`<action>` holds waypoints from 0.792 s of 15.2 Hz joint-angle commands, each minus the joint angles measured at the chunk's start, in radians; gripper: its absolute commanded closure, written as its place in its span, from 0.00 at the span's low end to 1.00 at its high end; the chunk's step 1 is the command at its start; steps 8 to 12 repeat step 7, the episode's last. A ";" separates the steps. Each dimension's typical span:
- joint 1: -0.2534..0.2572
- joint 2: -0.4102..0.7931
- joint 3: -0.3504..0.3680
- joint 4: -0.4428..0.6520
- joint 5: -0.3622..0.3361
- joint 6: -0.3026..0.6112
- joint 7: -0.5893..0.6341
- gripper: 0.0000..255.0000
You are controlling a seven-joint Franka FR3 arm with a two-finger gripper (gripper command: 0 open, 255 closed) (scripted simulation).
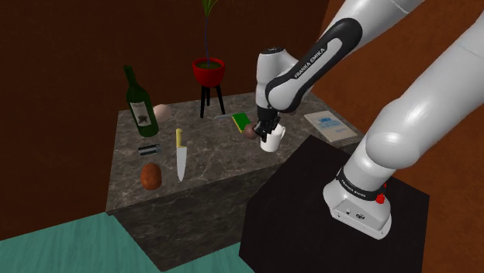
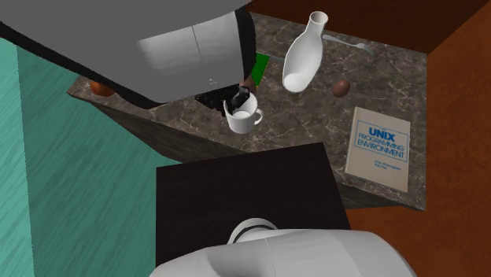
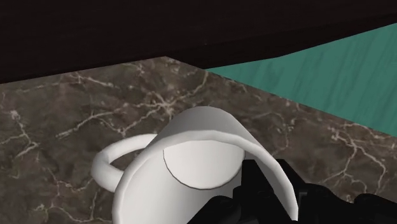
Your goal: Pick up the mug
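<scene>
A white mug (image 1: 272, 142) with a loop handle is at the near edge of the dark marble counter (image 1: 209, 159), close to the black stand. My black gripper (image 1: 267, 129) comes down on it from above and is shut on its rim. In the wrist view the mug (image 3: 191, 159) lies tilted, its open mouth facing the camera and its handle on the side away from the fingers. The gripper (image 3: 280, 191) clasps the wall on the other side. In the second exterior view the mug (image 2: 245, 119) sits just under the gripper (image 2: 236, 101). I cannot tell whether it touches the counter.
On the counter are a green bottle (image 1: 138, 103), a knife (image 1: 180, 157), a brown lump (image 1: 150, 176), a green sponge (image 1: 242, 121), a book (image 2: 380, 149) and a white vase (image 2: 303, 51). A red plant pot (image 1: 209, 71) stands behind. The black stand (image 1: 310, 194) adjoins the counter; a teal floor (image 2: 47, 157) lies below.
</scene>
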 commanded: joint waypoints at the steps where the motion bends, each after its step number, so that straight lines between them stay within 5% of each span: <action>1: 0.003 -0.034 -0.001 0.005 0.008 -0.039 -0.006 1.00; 5: 0.008 -0.097 -0.005 0.017 0.019 -0.113 -0.016 1.00; 12: 0.009 -0.099 -0.005 0.017 0.019 -0.116 -0.016 1.00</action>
